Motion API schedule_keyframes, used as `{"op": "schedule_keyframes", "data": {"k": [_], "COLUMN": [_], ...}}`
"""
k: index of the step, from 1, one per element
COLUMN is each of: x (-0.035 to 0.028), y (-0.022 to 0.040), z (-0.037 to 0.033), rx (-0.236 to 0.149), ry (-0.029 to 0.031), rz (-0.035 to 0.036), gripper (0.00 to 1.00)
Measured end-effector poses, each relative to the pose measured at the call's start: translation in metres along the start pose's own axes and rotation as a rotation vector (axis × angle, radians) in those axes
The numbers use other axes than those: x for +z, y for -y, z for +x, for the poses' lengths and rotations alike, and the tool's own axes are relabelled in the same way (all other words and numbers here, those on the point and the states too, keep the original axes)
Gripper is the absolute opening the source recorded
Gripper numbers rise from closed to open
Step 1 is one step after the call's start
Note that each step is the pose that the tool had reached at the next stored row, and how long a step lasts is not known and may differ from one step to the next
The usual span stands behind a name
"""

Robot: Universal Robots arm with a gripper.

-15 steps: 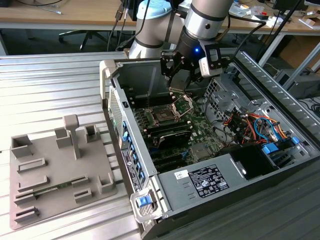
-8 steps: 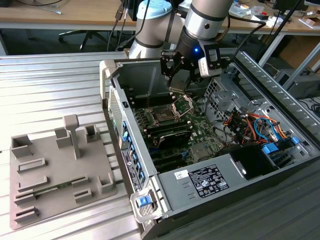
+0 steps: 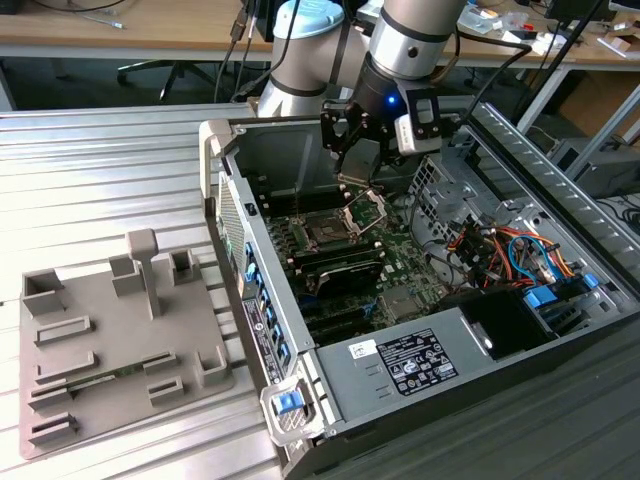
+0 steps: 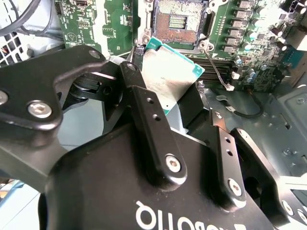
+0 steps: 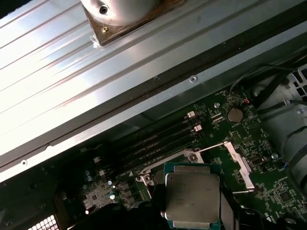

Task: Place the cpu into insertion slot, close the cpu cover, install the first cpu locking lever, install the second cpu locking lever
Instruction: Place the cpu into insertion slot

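Clamped between black metal fingers [image 4: 144,105] of gripper [image 3: 357,160]: the cpu [image 4: 169,76], small flat square chip w/ silvery-grey face and green rim, held tilted in mid-air inside open grey metal computer case [image 3: 340,400]. Just beyond chip's leading edge in second wrist view, lower down, not touching: the insertion slot [image 4: 177,21], square black socket w/ metal rim, uncovered and vacant. Socket's far edge cut off; cpu cover hard to pick out; chip's rear hidden by fingers.

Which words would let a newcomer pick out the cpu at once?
Find the open computer case on the exterior view's right; the gripper hangs over its green motherboard. Pinched in it is the cpu: a small flat square, silvery face, green rim, unlike the black-framed insertion slot.
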State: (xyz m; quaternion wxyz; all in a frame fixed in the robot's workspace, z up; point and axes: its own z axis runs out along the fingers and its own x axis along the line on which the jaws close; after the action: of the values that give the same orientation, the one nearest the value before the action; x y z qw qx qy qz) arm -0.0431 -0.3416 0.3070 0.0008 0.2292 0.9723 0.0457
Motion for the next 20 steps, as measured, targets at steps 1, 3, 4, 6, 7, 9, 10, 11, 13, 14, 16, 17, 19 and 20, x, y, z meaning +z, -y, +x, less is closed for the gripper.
{"op": "schedule_keyframes", "data": {"k": [1, 3, 4, 6, 7, 9, 10, 11, 13, 14, 16, 17, 19, 20], "x": [0.0, 0.0, 0.0, 0.0, 0.0001, 0.0001, 0.0001, 0.0001, 0.0001, 0.0001, 0.0002, 0.0002, 0.0001, 0.0002], "y": [0.0, 0.0, 0.0, 0.0, 0.0, 0.0, 0.0, 0.0, 0.0, 0.0, 0.0, 0.0, 0.0, 0.0], "z": [0.0, 0.0, 0.0, 0.0, 0.0, 0.0, 0.0, 0.0, 0.0, 0.0, 0.0, 0.0, 0.0, 0.0], "rx": [0.004, 0.01, 0.013, 0.024, 0.027, 0.035, 0.038, 0.041, 0.048, 0.052, 0.064, 0.07, 0.078, 0.081], "ry": [0.0003, 0.0009, 0.0012, 0.0021, 0.0024, 0.0031, 0.0034, 0.0037, 0.0044, 0.0046, 0.0057, 0.0062, 0.0071, 0.0073], "rz": [-0.0001, -0.0002, -0.0002, -0.0005, -0.0005, -0.0007, -0.0008, -0.0008, -0.001, -0.001, -0.0013, -0.0014, -0.0015, -0.0016], "gripper": [0.55, 0.55, 0.55, 0.55, 0.55, 0.55, 0.55, 0.55, 0.55, 0.55, 0.55, 0.55, 0.55, 0.55]}}
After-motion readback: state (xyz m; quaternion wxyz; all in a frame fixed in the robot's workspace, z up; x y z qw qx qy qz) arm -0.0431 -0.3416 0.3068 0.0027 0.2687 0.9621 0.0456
